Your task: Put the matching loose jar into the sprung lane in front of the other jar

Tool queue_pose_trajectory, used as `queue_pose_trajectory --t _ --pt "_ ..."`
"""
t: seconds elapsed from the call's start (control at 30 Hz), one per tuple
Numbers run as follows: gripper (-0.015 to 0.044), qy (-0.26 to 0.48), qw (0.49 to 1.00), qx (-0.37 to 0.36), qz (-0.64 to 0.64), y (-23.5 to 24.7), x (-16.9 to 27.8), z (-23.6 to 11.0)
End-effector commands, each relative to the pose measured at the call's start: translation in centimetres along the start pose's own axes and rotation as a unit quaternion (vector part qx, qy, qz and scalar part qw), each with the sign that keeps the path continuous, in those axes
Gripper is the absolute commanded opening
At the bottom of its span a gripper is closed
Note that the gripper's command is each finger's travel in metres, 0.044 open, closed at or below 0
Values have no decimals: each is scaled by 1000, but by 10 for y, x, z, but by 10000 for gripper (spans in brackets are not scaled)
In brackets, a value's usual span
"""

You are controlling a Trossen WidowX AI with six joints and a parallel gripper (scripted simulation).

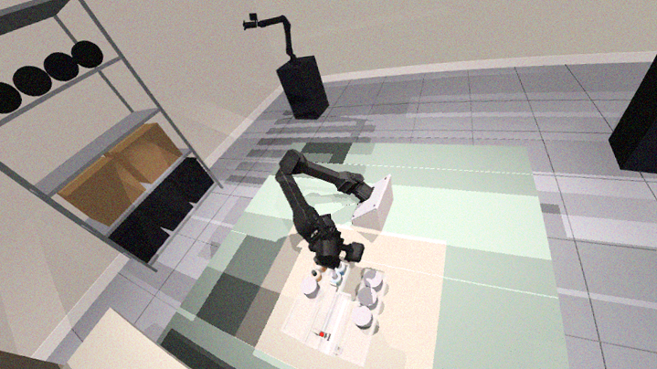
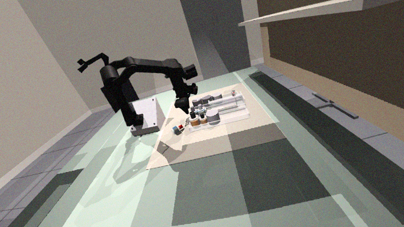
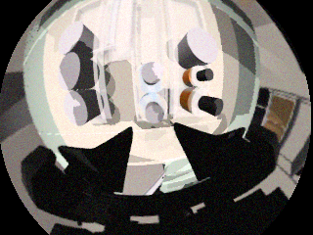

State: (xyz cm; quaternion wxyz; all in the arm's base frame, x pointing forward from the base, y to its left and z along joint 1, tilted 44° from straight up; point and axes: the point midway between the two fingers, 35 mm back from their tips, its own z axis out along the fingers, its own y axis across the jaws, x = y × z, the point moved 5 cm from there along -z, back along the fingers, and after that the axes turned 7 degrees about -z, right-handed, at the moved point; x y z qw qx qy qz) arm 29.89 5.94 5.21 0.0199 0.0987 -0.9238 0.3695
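Observation:
Two small pale-blue jars with grey lids, the front jar point(image 3: 156, 113) and the rear jar point(image 3: 152, 73), stand one behind the other in the middle lane of the clear rack point(image 1: 338, 342) point(image 2: 237, 113). They show as a small pale-blue spot in the top view point(image 1: 335, 279) and in the exterior view point(image 2: 200, 110). My gripper point(image 3: 153, 127) point(image 1: 337, 265) point(image 2: 183, 109) is open, its fingers spread above and just in front of the front jar, with nothing between them. A pusher plate sits just behind the rear jar; a red mark is at the rack's far end.
Two brown jars with black lids point(image 3: 198, 90) point(image 2: 198, 120) stand in the lane beside. Large grey cylinders point(image 1: 367, 295) point(image 1: 309, 286) point(image 3: 70, 69) fill the outer lanes. A small red-and-blue thing point(image 2: 177, 129) lies on the beige mat point(image 1: 418, 282) before the rack. The arm's white base block point(image 1: 373, 200) is behind.

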Motion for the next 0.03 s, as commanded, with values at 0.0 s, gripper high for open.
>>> queue_pose_trajectory --t 0.0 --pt "295 -1 1000 -3 3 2 13 -1"
